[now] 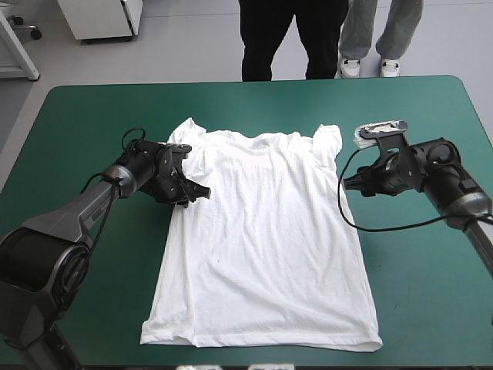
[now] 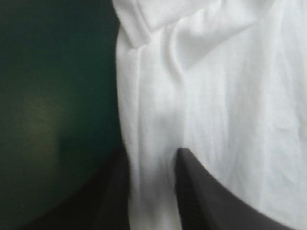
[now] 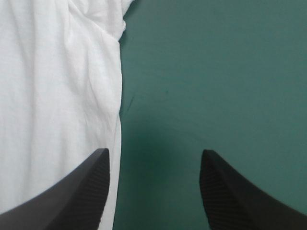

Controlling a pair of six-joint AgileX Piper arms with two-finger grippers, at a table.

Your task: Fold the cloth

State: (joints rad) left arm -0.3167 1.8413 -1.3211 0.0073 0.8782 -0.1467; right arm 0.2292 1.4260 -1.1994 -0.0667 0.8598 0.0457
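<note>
A: Quick check: where's the T-shirt?

B: Spread flat, approx. mid-table on the teal-green cover. The collar is toward the far edge and the hem toward the near edge. Both sleeves are a bit bunched at the shoulders. Light wrinkles down the body.

A: Left gripper?

B: The left gripper sits low at the shirt's side edge nearer the table's left edge, just below the left sleeve. In its wrist view the fingers stand narrow, partly open and still closing, w/ a strip of the shirt's side edge running between them. One finger is on the cloth side, the other toward the bare cover. The sleeve's hemmed cuff lies ahead of the tips.

A: So it's got cloth?

B: Not yet, the white strip lies between the two fingers, which are still closing.

A: And the right?

B: The right gripper is at the opposite side edge, just beside the cloth and below the right sleeve. It's partly open. In its wrist view one finger is over the shirt's margin and the other is over bare cover. The shirt's side edge runs through the gap, close to the first finger, so most of the gap shows only teal-green.

A: Is it touching the table?

B: No, though there's a dark shadow on the cover right under it. The two grippers face each other across the shirt's chest, approx. level w/ one another — well apart, w/ the full width of cloth between them.
</note>
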